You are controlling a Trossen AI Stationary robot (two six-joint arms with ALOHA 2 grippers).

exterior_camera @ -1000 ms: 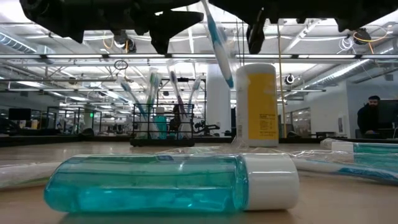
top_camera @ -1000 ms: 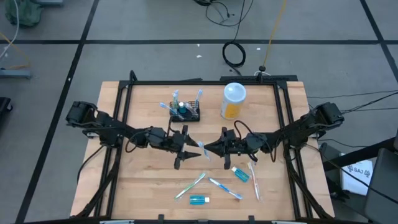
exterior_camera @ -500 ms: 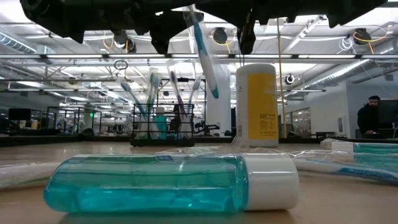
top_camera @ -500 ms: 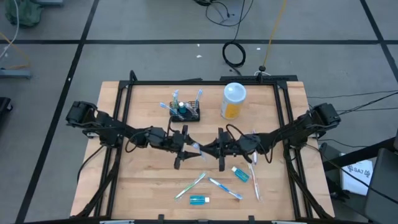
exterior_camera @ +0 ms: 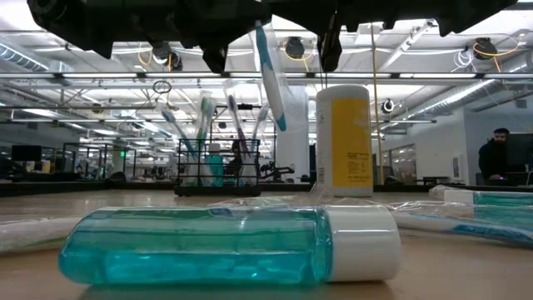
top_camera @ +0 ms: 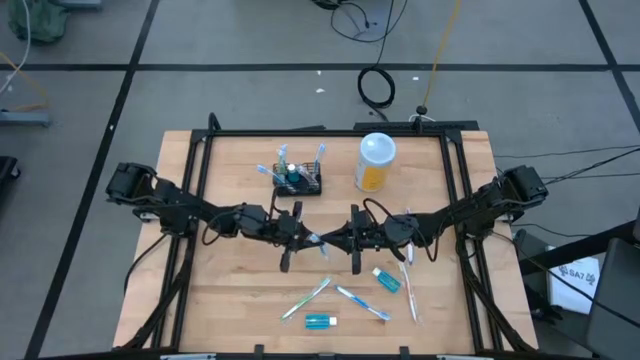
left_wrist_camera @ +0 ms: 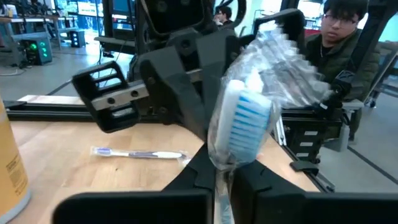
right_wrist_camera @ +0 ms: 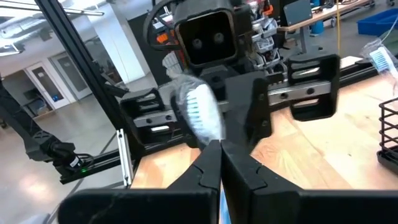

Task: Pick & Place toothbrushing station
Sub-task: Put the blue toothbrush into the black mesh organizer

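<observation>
The toothbrushing station (top_camera: 300, 182), a small black rack, stands at the table's far middle with several toothbrushes and a small blue bottle upright in it; the low view shows the rack (exterior_camera: 218, 171) too. A toothbrush (exterior_camera: 271, 75) in a clear wrapper hangs in the air over the table's middle. My left gripper (top_camera: 303, 238) and my right gripper (top_camera: 343, 240) face each other, level, and both are shut on it. My left gripper pinches the wrapped toothbrush just below its bristle head (left_wrist_camera: 239, 134) between its two fingers, coming level from the table's left. The handle hangs tilted below the fingers, clear of the table. My right gripper pinches the same toothbrush just below its head (right_wrist_camera: 200, 115), coming level from the table's right. The shut fingers (right_wrist_camera: 239, 168) lie across the brush, and the wrapper bunches above them.
A white-lidded yellow container (top_camera: 375, 162) stands right of the rack. On the near half lie a teal bottle (top_camera: 320, 321), wrapped toothbrushes (top_camera: 308, 298) (top_camera: 362, 303) (top_camera: 408, 285) and a small blue tube (top_camera: 387, 280). A person (left_wrist_camera: 342, 37) stands beyond the table.
My right gripper has carried the toothbrush a little toward the table's left, up to my left gripper, and the brush hangs less tilted. My left gripper has then shut on it.
</observation>
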